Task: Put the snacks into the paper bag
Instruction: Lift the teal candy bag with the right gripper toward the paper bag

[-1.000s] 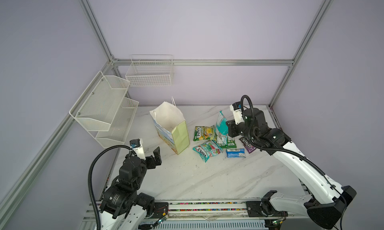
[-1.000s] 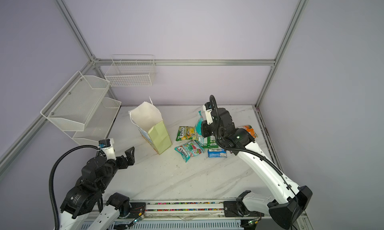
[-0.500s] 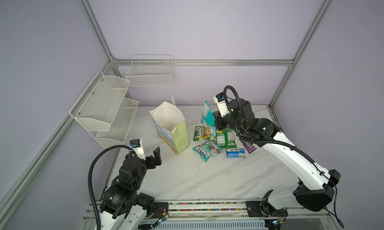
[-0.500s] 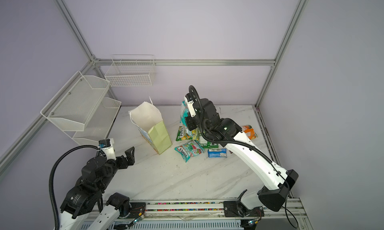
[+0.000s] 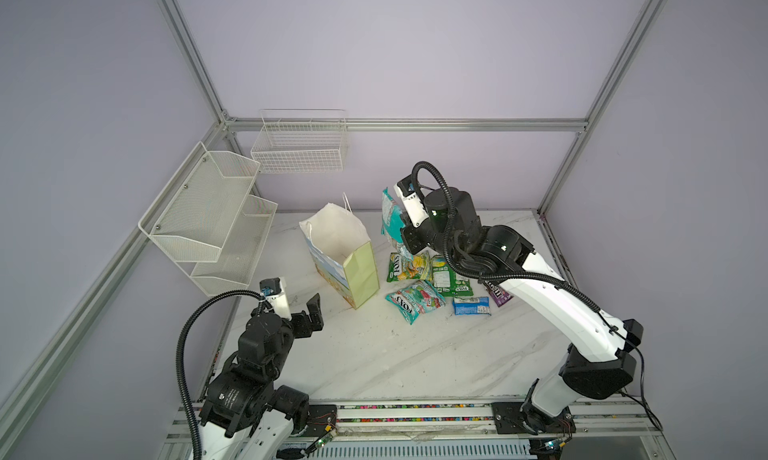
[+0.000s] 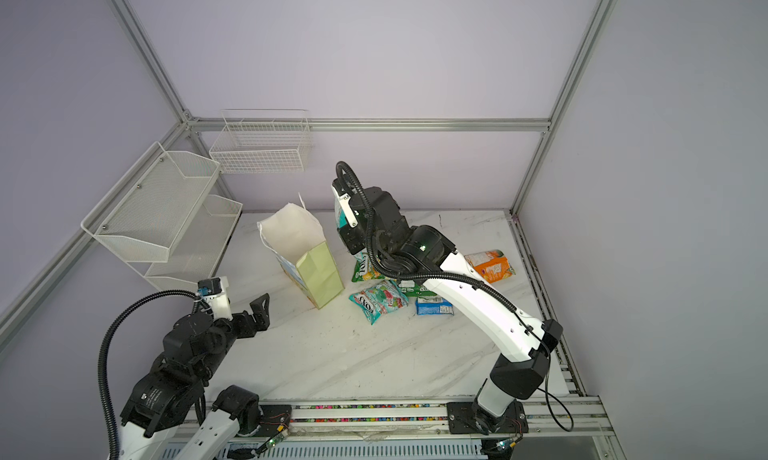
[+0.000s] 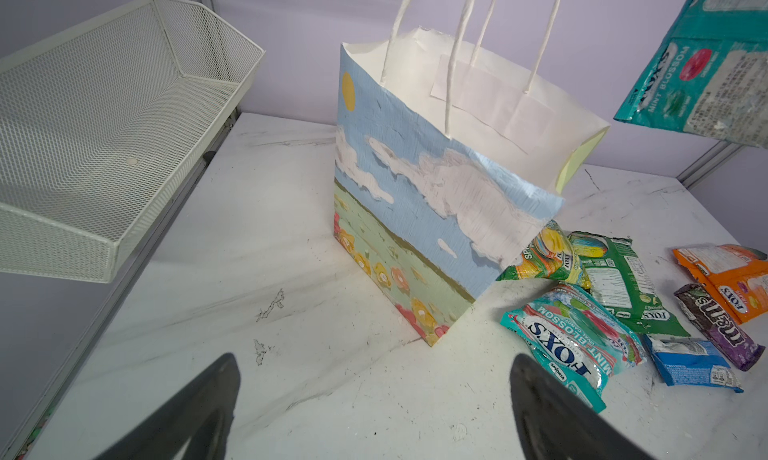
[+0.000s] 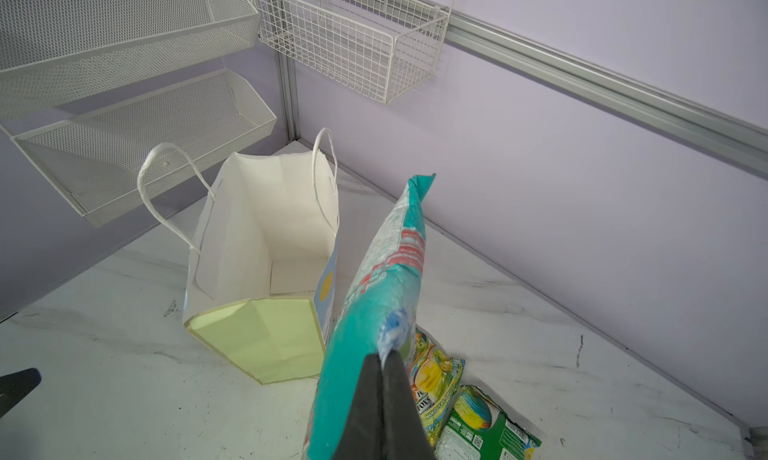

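The teal packet (image 5: 390, 212), pinched in the closed right end effector (image 8: 384, 356), has been carried leftward in both top views from above the pile. It is now held raised just right of the paper bag (image 5: 361, 271), whose inside is seen empty, so release is judged near. The other snacks (image 5: 417, 302) lie on the bench (image 5: 374, 354). The left end effector (image 7: 374, 360) is held wide at lower left.
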